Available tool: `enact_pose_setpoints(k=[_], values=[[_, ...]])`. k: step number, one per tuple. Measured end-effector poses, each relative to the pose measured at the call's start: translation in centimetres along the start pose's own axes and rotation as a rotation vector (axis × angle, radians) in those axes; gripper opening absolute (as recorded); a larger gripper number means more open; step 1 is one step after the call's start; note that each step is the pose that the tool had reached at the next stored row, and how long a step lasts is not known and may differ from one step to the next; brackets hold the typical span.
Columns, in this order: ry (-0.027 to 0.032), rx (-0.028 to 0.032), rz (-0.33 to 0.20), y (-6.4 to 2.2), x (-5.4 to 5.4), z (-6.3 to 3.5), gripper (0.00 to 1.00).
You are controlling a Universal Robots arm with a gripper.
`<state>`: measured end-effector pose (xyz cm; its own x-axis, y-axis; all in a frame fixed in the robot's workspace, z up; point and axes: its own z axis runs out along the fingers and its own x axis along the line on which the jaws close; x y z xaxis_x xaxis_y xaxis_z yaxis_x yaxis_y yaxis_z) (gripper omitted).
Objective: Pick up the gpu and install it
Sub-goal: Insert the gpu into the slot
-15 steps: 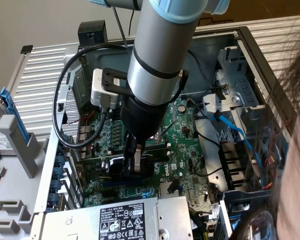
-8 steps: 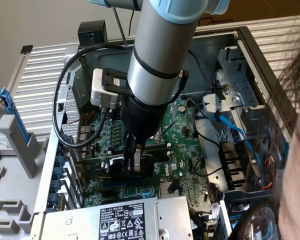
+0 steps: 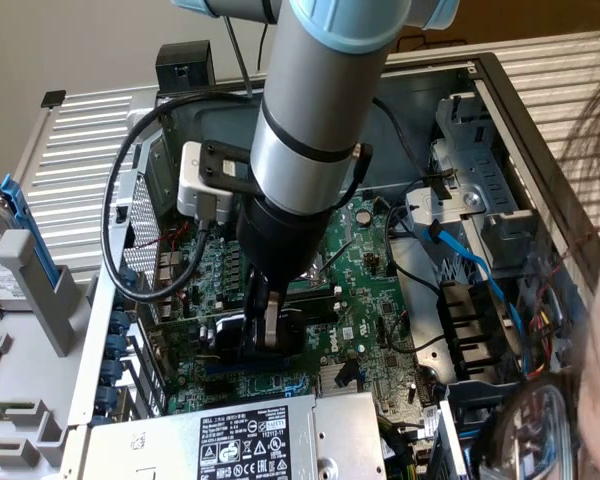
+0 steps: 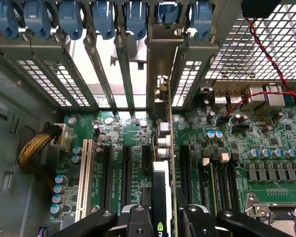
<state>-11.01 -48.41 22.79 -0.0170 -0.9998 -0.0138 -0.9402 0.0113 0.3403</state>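
While the gripper (image 4: 165, 219) pinches the gpu (image 4: 163, 148) edge-on between its fingers (image 4: 138, 219), the card stands upright over the motherboard (image 4: 266, 148), its silver bracket (image 4: 160, 59) at the rear slot openings along the motherboard's edge. Whether it is already seated cannot be told. A clean fit likely demands a square, straight-down press, clear of the red wires (image 4: 256, 44) above the motherboard. The open metal case (image 3: 520, 110) around the motherboard lies on a slatted surface (image 3: 90, 140) before a plain wall (image 3: 60, 50).
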Motion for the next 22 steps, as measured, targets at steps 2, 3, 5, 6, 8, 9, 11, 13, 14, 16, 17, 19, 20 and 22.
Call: enact_pose_setpoints(k=[2, 3, 5, 6, 8, 9, 11, 13, 14, 16, 17, 19, 20, 22], values=[[0.0001, -0.0002, 0.000, 0.09, 0.00, 0.03, 0.29], [0.0002, -0.0003, 0.000, 0.10, 0.00, 0.03, 0.29], [0.0000, -0.0003, 0.000, 0.11, 0.00, 0.05, 0.29], [0.0000, -0.0003, 0.000, 0.11, 0.00, 0.05, 0.29], [0.0000, -0.0003, 0.000, 0.11, 0.00, 0.05, 0.29], [0.0000, -0.0003, 0.000, 0.11, 0.00, 0.05, 0.29], [-0.0001, -0.0003, 0.000, 0.11, 0.00, 0.05, 0.29], [0.0000, -0.0002, 0.000, 0.11, 0.00, 0.05, 0.29], [0.0001, -0.0003, -0.001, 0.11, 0.01, 0.05, 0.29], [0.0005, -0.0003, -0.002, 0.10, 0.03, 0.06, 0.29], [0.0006, -0.0001, -0.003, 0.10, 0.04, 0.07, 0.29], [0.0011, -0.0001, -0.004, 0.10, 0.04, 0.08, 0.29], [0.0010, 0.0000, -0.004, 0.10, 0.04, 0.08, 0.29], [0.0010, 0.0000, -0.004, 0.09, 0.04, 0.08, 0.29]])
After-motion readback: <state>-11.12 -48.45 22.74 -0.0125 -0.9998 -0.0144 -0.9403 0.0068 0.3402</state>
